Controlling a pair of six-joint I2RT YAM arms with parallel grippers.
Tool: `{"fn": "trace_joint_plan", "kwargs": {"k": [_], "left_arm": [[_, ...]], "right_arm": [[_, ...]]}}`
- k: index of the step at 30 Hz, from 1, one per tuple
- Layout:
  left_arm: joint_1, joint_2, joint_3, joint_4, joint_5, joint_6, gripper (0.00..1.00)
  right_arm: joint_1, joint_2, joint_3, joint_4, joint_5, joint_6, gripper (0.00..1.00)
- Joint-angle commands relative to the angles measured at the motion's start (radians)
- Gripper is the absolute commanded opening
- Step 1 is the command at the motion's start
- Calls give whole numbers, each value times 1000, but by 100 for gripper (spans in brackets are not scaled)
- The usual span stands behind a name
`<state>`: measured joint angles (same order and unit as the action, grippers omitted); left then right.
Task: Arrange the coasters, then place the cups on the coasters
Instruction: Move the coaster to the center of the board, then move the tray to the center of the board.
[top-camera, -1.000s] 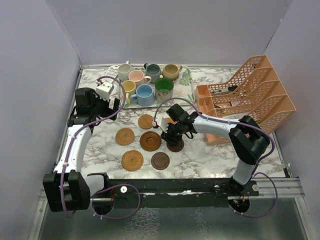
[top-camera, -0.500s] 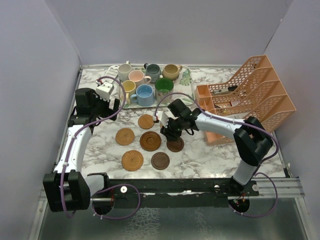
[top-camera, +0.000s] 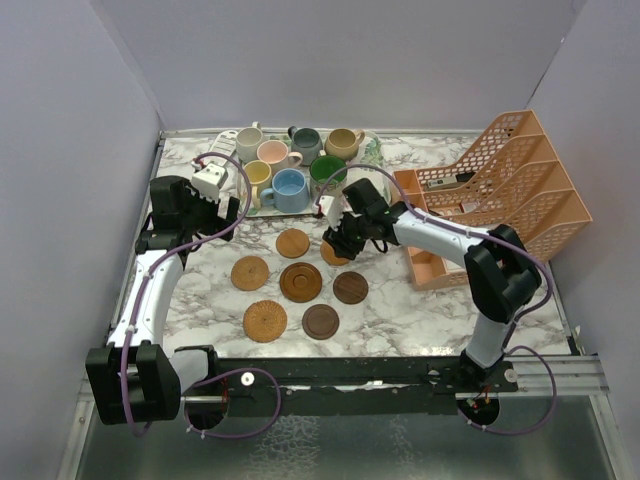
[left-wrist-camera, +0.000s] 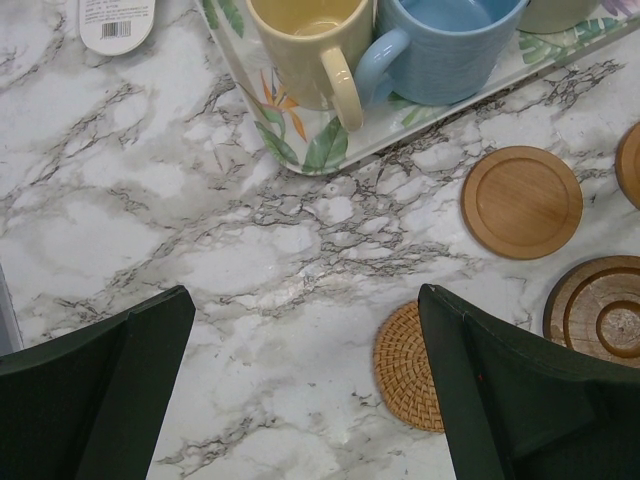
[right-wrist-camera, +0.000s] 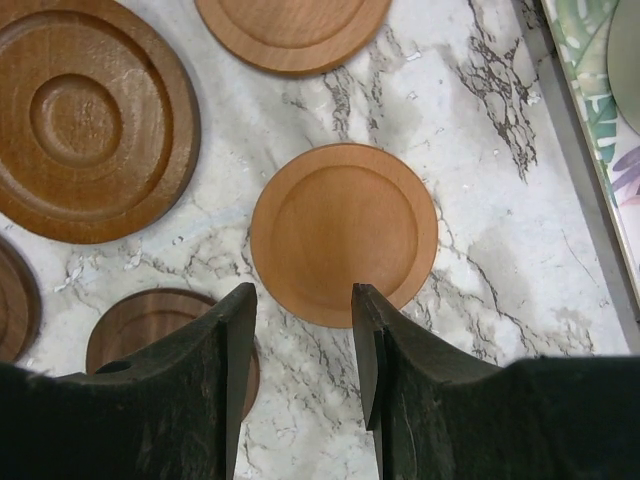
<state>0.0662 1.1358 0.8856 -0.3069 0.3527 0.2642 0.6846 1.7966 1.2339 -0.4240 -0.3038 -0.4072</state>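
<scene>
Right wrist view: a light coaster (right-wrist-camera: 343, 233) lies flat on the counter (right-wrist-camera: 480, 250), its near rim just ahead of the right end effector (right-wrist-camera: 303, 300). The fingers (right-wrist-camera: 225, 370) stand partly apart w/ nothing btwn them. Up-left of it is a big ringed coaster (right-wrist-camera: 85, 120). Another light one is cut off by the top edge. A dark coaster (right-wrist-camera: 150, 335) is half hidden behind the left finger.

Top view: seven coasters (top-camera: 300, 281) lie in a loose cluster mid-counter, none stacked, one partly under the R end effector at the cluster's far right. The seven cups (top-camera: 290, 188) all stand on the leaf tray (top-camera: 372, 150) at the back, not yet on coasters. An orange rack (top-camera: 500, 190) stands to the right.

Left wrist view: the left end effector (left-wrist-camera: 305, 310) is wide apart and empty, over bare counter near the tray's corner. A yellow cup (left-wrist-camera: 310, 45) and a blue cup (left-wrist-camera: 450, 45) sit side by side on the tray ahead. A woven coaster (left-wrist-camera: 405, 368) lies just beside the right finger.
</scene>
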Motion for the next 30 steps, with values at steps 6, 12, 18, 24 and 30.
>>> {"fn": "trace_joint_plan", "kwargs": {"k": [6, 12, 18, 24, 30], "left_arm": [[9, -31, -14, 27, 23, 1, 99], [9, -10, -2, 27, 22, -13, 99], [8, 26, 24, 25, 15, -13, 99], [5, 78, 58, 24, 5, 24, 99], [3, 173, 117, 28, -11, 43, 99]], "right_arm": [[-83, -31, -1, 54, 69, 66, 48], [-172, -135, -37, 64, 60, 79, 52], [-241, -212, -48, 64, 60, 90, 61], [-297, -272, -90, 69, 64, 90, 72], [-330, -387, -204, 117, 40, 62, 85]]}}
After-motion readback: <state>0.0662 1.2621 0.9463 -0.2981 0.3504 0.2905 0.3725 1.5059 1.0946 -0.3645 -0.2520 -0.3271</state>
